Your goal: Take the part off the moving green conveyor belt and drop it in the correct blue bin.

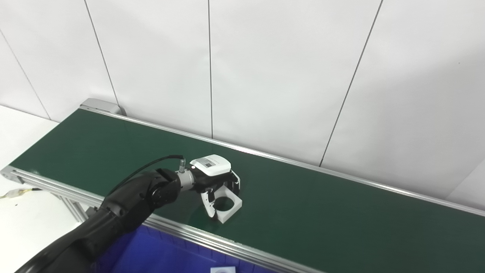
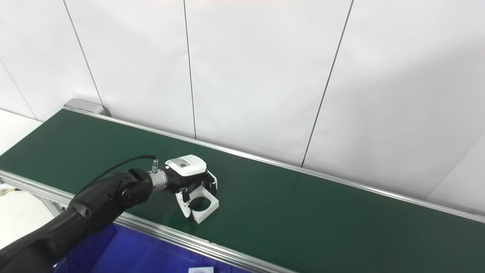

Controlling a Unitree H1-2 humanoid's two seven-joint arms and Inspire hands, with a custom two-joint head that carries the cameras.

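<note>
A: Surface noted: a green belt [image 1: 303, 197] with silver side rails, run diagonally from upper left to lower right. White wall panels with thin dark seams are seen behind it. A white tabletop [image 1: 22, 212] lies at far left.

B: Below the near rail, a blue bin [image 1: 151, 250] is seen, partly cut off by the frame edge. A small white item with a grey ring shows at the bottom edge; it cannot be identified.

A: Left hand [image 1: 218, 182] recorded over the belt, reached in on a black arm. Fingers are curled down around the part [image 1: 229, 204], thumb against its near side. Whether the grip is fully closed cannot be told.

B: Part: a white square block with a round hole, lying flat on the belt near the front rail, under the hand.

A: A small label is seen on the hand's white back; its print is too small to be read.
</note>
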